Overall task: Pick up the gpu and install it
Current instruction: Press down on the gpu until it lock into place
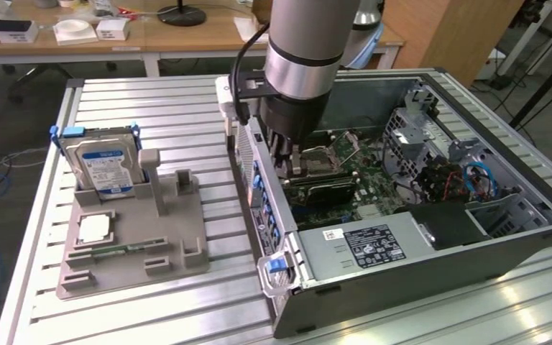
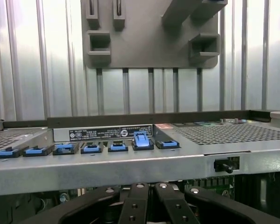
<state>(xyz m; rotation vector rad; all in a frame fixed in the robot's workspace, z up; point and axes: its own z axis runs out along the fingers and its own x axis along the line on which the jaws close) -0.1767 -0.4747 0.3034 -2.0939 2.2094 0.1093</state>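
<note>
Reaching into the open computer case [image 1: 506, 237], the claw [image 2: 147, 198] looks clenched, fingers together.

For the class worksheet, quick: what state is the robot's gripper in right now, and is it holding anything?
Gripper: lowered inside the open computer case above the motherboard; it is shut; whether it is holding anything cannot be told.

A robot arm [image 1: 300, 50] reaches down into an open computer case [image 1: 401, 215] lying on a slatted metal table [image 1: 141, 309]. Its gripper [image 1: 300, 154] sits low over the motherboard [image 1: 372, 180], shut, though whether it is holding anything is unclear. Beside the case, a grey fixture [image 1: 132, 237] holds a blue-labelled hard drive [image 1: 103, 165].
</note>
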